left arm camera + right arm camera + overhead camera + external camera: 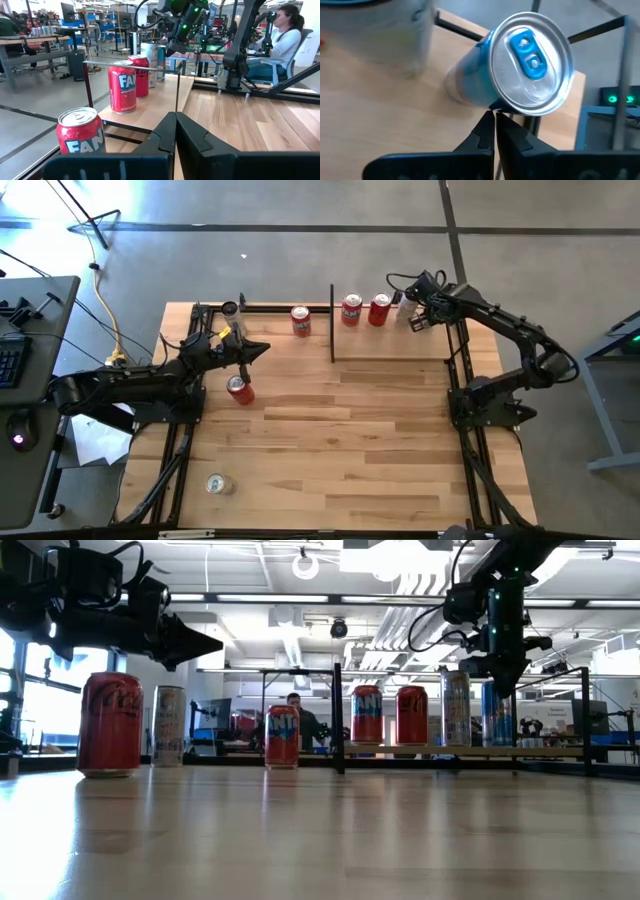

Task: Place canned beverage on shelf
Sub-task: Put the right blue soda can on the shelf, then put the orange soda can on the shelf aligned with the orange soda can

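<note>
Your right hand (495, 114) clenched, empty, above blue-tab can (520, 70) standing on shelf (400, 345) far corner. Left hand (262, 348) clenched over worktop beside Coca-Cola can (239, 389). Next, judged: open left hand, grasp that can.

The right gripper (413, 321), fingers together, hangs directly above the tall blue-topped aluminium can (520, 75) at the far right end of the pale wooden shelf (400, 345). Left of that gripper on the shelf stand a tall silver can (456, 708) and two red soda cans (379, 310) (351, 310). The closed left gripper (262, 348) hovers above the tabletop — a red cola can (239, 389) just beside it, nearer the front, another red can (301, 321) beyond it.
</note>
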Robot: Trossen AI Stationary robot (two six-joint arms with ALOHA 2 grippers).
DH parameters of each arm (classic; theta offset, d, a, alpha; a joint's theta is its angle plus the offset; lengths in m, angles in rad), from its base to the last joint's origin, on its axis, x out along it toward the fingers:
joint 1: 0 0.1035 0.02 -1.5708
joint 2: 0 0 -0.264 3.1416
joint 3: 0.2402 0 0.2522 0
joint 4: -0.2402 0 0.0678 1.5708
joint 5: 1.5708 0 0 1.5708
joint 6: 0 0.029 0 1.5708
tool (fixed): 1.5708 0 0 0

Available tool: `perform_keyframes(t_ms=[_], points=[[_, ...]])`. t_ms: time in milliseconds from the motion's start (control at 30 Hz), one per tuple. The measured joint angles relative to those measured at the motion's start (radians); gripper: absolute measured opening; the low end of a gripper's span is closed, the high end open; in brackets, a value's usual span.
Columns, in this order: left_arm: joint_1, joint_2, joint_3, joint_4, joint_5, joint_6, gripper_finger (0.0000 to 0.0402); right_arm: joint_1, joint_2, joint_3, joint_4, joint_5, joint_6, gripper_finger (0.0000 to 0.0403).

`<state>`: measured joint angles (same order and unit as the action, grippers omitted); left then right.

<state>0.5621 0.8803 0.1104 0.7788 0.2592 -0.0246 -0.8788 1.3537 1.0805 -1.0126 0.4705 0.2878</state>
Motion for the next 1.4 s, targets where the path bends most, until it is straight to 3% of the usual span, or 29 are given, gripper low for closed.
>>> perform_keyframes(t_ms=[233, 500, 833, 1200, 1400], points=[[0.0, 0.0, 0.0, -0.011, 0.001, -0.001, 0.0, -0.005, -0.003, 0.0, 0.009, 0.009, -0.034, 0.0], [0.0, -0.001, 0.034, -0.053, 0.132, -0.017, 0.0, 0.1, -0.133, 0.0, 0.01, 0.011, -0.026, 0.0], [-0.042, -0.002, 0.107, -0.188, 0.179, 0.037, 0.0, 0.33, -0.272, -0.187, 0.356, 0.004, -0.1, 0.0], [-0.133, -0.002, 0.23, -0.431, 0.038, 0.086, 0.0, 0.449, -0.299, -0.27, 0.57, -0.008, -0.167, 0.0], [-0.167, 0.014, 0.235, -0.446, -0.075, 0.056, 0.0, 0.506, -0.299, -0.271, 0.68, -0.008, -0.236, 0.0]])
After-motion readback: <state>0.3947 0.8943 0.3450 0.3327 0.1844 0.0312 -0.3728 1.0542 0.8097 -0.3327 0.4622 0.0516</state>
